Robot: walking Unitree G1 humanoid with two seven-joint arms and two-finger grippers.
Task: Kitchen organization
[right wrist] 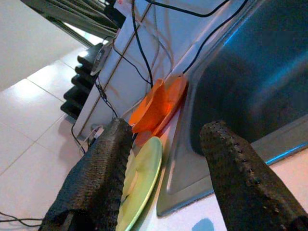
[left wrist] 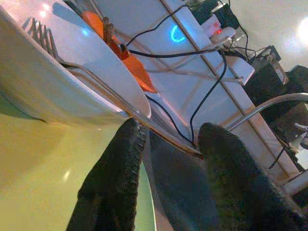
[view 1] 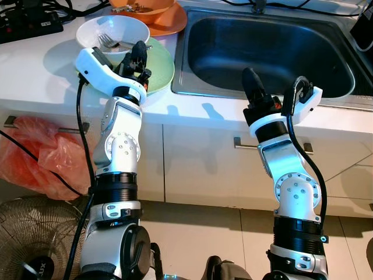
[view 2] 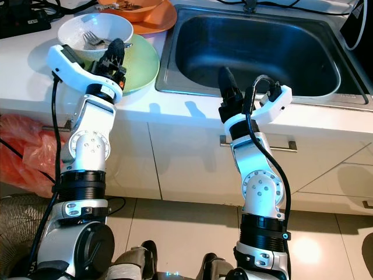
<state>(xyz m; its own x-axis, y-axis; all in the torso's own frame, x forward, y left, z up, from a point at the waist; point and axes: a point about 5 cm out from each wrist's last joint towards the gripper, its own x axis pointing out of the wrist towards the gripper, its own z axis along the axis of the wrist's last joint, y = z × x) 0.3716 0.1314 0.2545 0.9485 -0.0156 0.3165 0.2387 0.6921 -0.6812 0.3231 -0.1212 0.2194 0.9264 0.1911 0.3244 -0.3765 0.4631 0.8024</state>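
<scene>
A fork (view 1: 109, 41) lies in a white bowl (view 1: 105, 26) that sits on a green plate (view 1: 158, 69) at the near edge of the worktop (view 1: 35, 64), just left of the sink (view 1: 274, 46). Its tines rest inside the bowl toward ten o'clock and its handle runs out over the rim toward four o'clock, so the long axis slants from the bowl's middle toward the sink side.

The left gripper (view 1: 139, 53) hovers over the plate at the bowl's four o'clock, where the handle comes out. In the left wrist view the handle (left wrist: 144, 122) passes just beyond the two fingertips (left wrist: 127, 144), crossing the gap between them; the jaws stand apart and hold nothing. They do not touch the plate.

The left arm is plainly the nearer one. The fork lies ahead of its jaws at about eleven o'clock, with the handle end closest, so a short reach forward along the handle looks like the move the grasp would turn on.

The right gripper (view 1: 252, 81) points up at the sink's front rim, well apart from the bowl, at about four o'clock from it. Its jaws are also apart and empty, as the right wrist view shows.

An orange dish (view 1: 157, 14) stands beyond the bowl at one o'clock. A red plastic bag (view 1: 35, 154) hangs below the worktop on the left.
</scene>
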